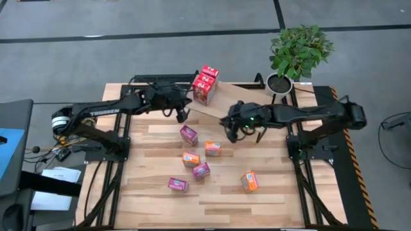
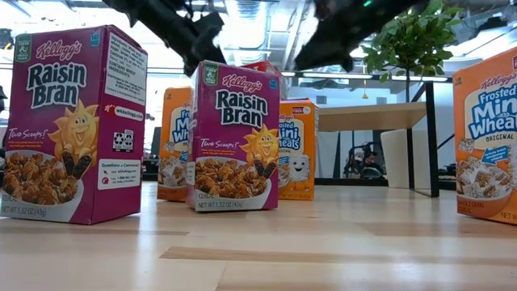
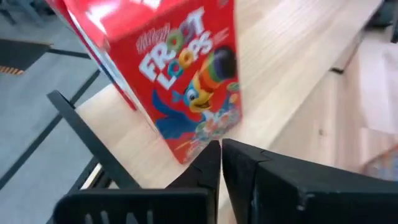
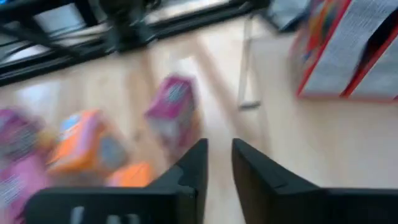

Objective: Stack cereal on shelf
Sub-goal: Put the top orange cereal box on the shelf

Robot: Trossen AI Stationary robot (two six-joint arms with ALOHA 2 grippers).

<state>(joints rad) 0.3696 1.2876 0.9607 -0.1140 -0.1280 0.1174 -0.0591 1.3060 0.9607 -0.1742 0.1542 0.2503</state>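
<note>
Red cardboard cereal boxes [image 1: 205, 85] stand on the light wood shelf [image 1: 221, 102], just beyond the clenched, empty left gripper [image 1: 182, 116]; the right gripper [image 1: 230, 135], slightly parted, holds nothing.

three red boxes [image 1: 205, 84] (on shelf [image 1: 221, 104]), three purple [image 1: 189, 135], three orange [image 1: 212, 148], one plant [image 1: 298, 51].

- A grey floor [image 1: 160, 16] crossed by dark lines is seen around the light wood counter [image 1: 218, 199].
- A potted green plant [image 1: 297, 51] is set at the counter's far right corner.
- Ceiling lights [image 2: 242, 24] and a pale table [image 2: 371, 117] are seen in the room behind.
</note>
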